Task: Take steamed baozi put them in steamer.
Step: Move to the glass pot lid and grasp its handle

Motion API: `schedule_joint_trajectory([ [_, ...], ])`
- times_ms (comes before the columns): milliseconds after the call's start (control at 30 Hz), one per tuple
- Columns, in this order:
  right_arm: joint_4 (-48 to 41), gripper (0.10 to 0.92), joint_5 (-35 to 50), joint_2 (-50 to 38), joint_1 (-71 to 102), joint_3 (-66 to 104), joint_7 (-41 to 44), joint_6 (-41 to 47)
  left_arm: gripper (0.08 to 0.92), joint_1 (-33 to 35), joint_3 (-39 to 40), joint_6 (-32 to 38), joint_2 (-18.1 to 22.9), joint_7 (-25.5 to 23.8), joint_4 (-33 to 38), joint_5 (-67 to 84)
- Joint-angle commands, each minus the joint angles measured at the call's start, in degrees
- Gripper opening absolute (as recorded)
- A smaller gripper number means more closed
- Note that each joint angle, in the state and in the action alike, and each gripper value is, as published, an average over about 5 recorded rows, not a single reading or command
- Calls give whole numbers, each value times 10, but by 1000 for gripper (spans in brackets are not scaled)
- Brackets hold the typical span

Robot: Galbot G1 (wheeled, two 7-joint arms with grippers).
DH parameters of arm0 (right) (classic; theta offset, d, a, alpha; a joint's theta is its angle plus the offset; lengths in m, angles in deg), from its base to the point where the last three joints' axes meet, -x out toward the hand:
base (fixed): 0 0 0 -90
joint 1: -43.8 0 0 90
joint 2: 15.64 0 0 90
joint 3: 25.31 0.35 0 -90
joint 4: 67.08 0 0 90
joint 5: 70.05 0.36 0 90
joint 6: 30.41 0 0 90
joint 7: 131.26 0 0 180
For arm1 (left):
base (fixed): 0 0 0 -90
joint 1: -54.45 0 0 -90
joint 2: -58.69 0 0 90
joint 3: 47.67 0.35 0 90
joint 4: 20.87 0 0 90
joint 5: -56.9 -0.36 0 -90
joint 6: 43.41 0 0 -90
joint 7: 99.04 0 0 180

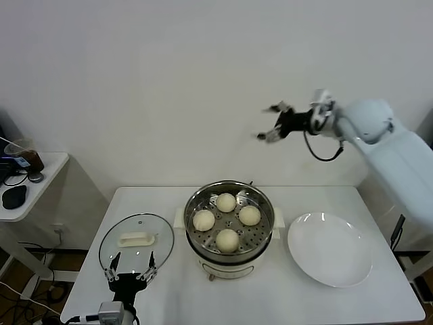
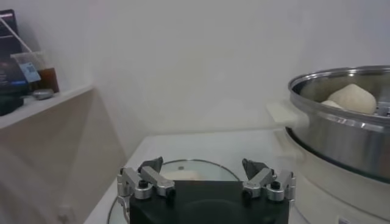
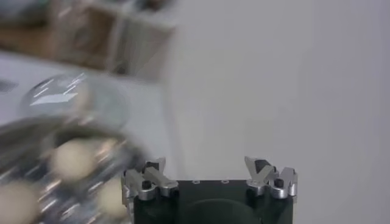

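Note:
Several cream-white baozi lie inside the shiny steamer at the middle of the table; one baozi shows over the steamer's rim in the left wrist view. My right gripper is raised high above and behind the steamer, open and empty. In its wrist view the right gripper has blurred baozi far below. My left gripper rests open near the table's front edge, well above the glass lid. Between the left gripper's fingers there is nothing.
A white plate lies bare to the right of the steamer. The glass lid with its white handle lies flat at the left. A side shelf with dark items stands off the table's left.

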Motion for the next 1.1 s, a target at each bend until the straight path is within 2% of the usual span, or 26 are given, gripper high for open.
schedule_joint_trajectory([
  [33, 88, 823, 93, 18, 386, 417, -285, -71, 823, 6, -4, 42, -5, -5, -7, -14],
  [300, 156, 823, 90, 150, 612, 548, -386, -125, 823, -9, -17, 82, -25, -19, -34, -33],
  [467, 187, 823, 65, 220, 707, 559, -383, -120, 823, -40, -32, 111, -39, -17, -64, -119],
  [600, 200, 823, 68, 246, 756, 550, -377, -106, 823, -70, -54, 138, -61, -10, -102, -248],
  [700, 209, 823, 55, 246, 773, 534, -375, -112, 823, -86, -57, 156, -91, 7, -125, -439],
  [800, 218, 823, 50, 246, 775, 523, -373, -113, 823, -98, -36, 157, -142, 56, -151, -640],
  [867, 221, 823, 47, 247, 773, 517, -370, -112, 823, -108, -16, 146, -178, 101, -182, -728],
  [933, 221, 823, 42, 250, 770, 511, -367, -114, 823, -116, 2, 131, -208, 122, -209, -790],
  [1100, 204, 823, 25, 256, 760, 494, -360, -122, 823, -131, 33, 105, -250, 52, -259, -833],
])
